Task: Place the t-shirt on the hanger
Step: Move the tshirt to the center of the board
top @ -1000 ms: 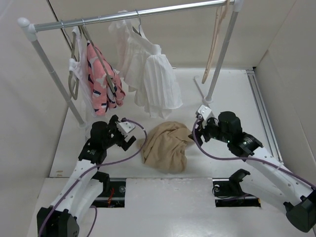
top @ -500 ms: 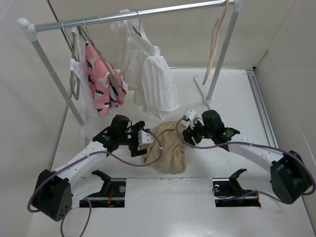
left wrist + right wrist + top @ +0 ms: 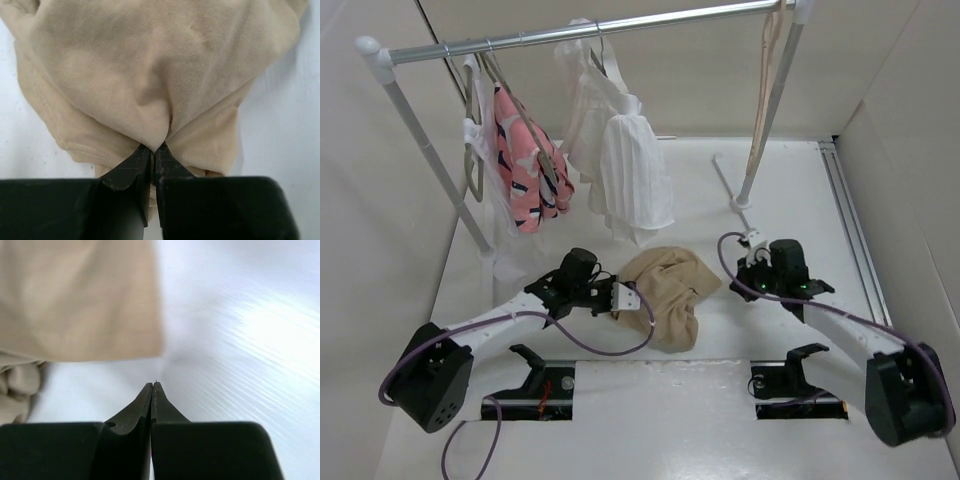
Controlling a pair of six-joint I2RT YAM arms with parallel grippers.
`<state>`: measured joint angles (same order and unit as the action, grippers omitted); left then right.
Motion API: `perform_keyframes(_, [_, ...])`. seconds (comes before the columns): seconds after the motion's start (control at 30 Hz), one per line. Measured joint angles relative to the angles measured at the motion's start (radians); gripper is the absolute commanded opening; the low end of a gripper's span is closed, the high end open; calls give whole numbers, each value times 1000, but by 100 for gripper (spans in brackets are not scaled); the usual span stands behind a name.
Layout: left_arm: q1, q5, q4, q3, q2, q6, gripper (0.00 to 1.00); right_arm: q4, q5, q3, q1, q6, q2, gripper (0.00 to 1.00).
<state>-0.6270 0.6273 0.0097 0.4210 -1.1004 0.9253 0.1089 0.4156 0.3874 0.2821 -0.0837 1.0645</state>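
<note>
**Left gripper pinches the shirt, right gripper closes on nothing**

The t-shirt [image 3: 665,295] lies crumpled on the table [image 3: 790,190], between the two arms. The hanger [image 3: 763,90] hangs at the right end of the rail [image 3: 590,30], well apart from the shirt. The left gripper [image 3: 154,148] is closed on a fold at the shirt's left edge. The cloth gathers into creases that run to the tips, so I judge it is a real pinch, probably made to lift and open the heap. The right gripper [image 3: 152,385] has its jaws pressed together with nothing between them. It is over bare table near the shirt's right edge; in its wrist view the cloth lies ahead and to the left, not touching.
</note>
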Motion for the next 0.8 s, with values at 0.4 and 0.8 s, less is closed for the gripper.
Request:
perform_keyframes(0.4, [3, -116, -106, 6, 232, 30, 0, 85, -39, 92, -59, 34, -155, 95])
perform_keyframes(0.8, [0, -77, -299, 16, 389, 173, 0, -130, 17, 360, 190, 22, 344, 92])
